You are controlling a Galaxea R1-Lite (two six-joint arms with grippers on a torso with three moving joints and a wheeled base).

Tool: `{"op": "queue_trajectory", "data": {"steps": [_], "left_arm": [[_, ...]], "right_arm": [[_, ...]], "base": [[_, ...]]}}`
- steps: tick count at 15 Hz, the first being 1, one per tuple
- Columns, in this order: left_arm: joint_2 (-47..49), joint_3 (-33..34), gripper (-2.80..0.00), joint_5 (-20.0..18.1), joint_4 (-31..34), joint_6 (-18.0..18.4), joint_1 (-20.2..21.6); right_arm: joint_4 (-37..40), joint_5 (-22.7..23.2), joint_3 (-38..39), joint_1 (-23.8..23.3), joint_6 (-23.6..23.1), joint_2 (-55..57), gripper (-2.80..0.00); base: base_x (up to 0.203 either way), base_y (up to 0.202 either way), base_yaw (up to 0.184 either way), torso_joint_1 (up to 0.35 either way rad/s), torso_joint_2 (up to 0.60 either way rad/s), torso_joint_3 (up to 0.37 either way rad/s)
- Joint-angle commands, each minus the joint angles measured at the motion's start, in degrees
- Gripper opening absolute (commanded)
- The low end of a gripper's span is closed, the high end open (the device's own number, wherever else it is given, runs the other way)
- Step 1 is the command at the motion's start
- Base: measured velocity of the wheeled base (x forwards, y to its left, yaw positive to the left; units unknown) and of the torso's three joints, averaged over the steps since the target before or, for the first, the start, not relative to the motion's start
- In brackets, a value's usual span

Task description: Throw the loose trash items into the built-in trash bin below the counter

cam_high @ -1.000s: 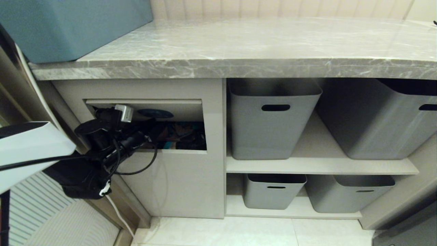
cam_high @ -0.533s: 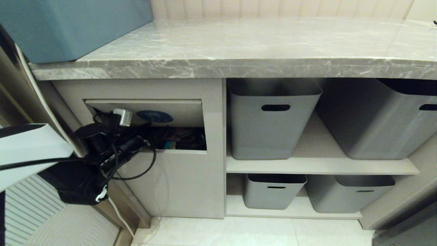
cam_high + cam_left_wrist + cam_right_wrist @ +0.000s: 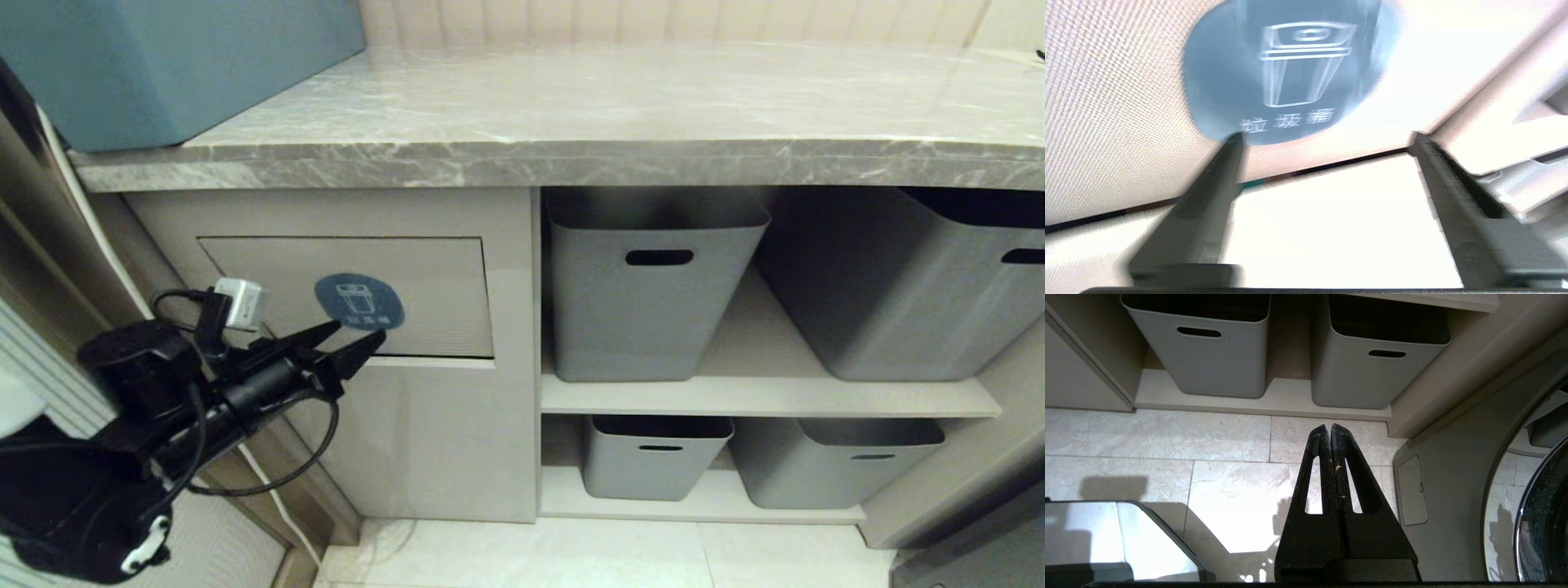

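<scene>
Left gripper [image 3: 347, 341] spread wide, empty, just before closed bin flap [image 3: 424, 294]. Counter [image 3: 571, 106] bare of scraps; apparently finished. Right gripper [image 3: 1329, 430] pinched together, parked.

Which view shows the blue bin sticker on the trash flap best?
The left wrist view: the blue sticker sits large and clear on the closed flap, just beyond the open left gripper. The head view shows it small and blurred. The right wrist view shows none of it.
</scene>
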Motion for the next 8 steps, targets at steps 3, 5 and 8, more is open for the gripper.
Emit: {"op": "queue_trajectory", "data": {"steps": [3, 5, 8], "left_arm": [[-17.7, 9.9, -2.8, 0.3, -0.2, -0.8, -0.7], [-25.6, 15.1, -2.8, 3.7, 0.5, -0.9, 0.2], [-35.3, 22.6, -2.8, 9.5, 3.6, -1.6, 12.7]], "right_arm": [[0.1, -0.2, 0.0, 0.0, 0.6, 0.1, -2.8], [0.0, -0.2, 0.0, 0.0, 0.9, 0.1, -2.8], [0.0, 0.1, 0.0, 0.0, 0.7, 0.1, -2.8]], "base": [[0.0, 0.0, 0.0, 0.0, 0.0, 0.0], [0.0, 0.0, 0.0, 0.0, 0.0, 0.0], [0.0, 0.0, 0.0, 0.0, 0.0, 0.0]]}}
